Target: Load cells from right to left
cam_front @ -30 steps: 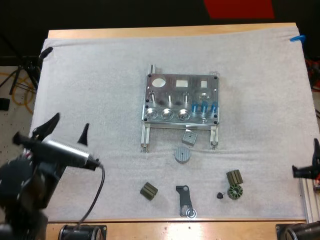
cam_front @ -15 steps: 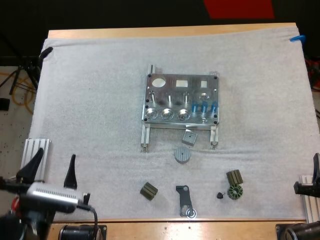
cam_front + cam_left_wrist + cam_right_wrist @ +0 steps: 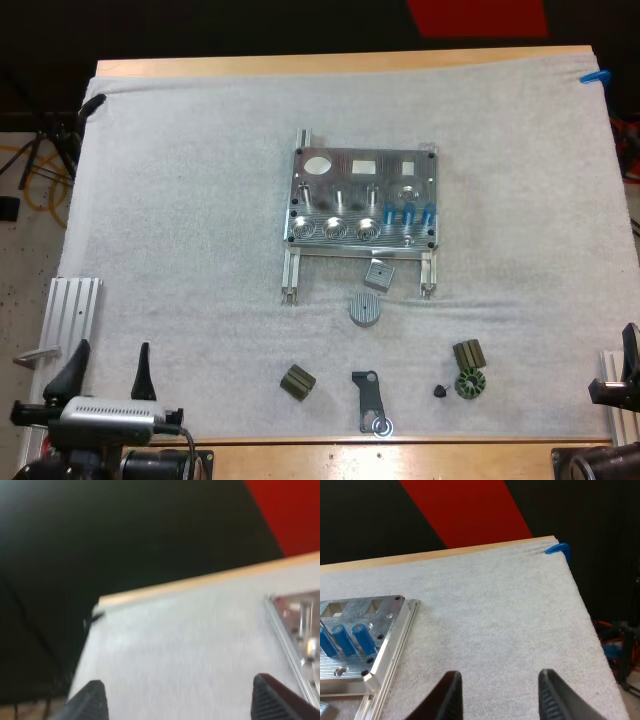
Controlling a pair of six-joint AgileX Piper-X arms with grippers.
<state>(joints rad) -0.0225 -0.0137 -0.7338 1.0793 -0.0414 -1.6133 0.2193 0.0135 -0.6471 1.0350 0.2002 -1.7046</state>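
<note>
The metal fixture lies mid-mat, with three blue cylinders standing in its right front slots. In the right wrist view those cylinders stand at the fixture's near corner. My left gripper hovers at the mat's near left corner, open and holding nothing. Its wrist view shows its spread fingers over bare mat, with the fixture's edge off to one side. My right gripper is open over the mat's right side and sits at the table's right edge.
Loose parts lie in front of the fixture: a grey square block, a grey ribbed disc, two olive blocks, a toothed ring and a black bracket. Aluminium rails flank the mat.
My left arm has drawn back and down to the near left corner, uncovering the rail there. My right gripper has slid back slightly along the right edge.
</note>
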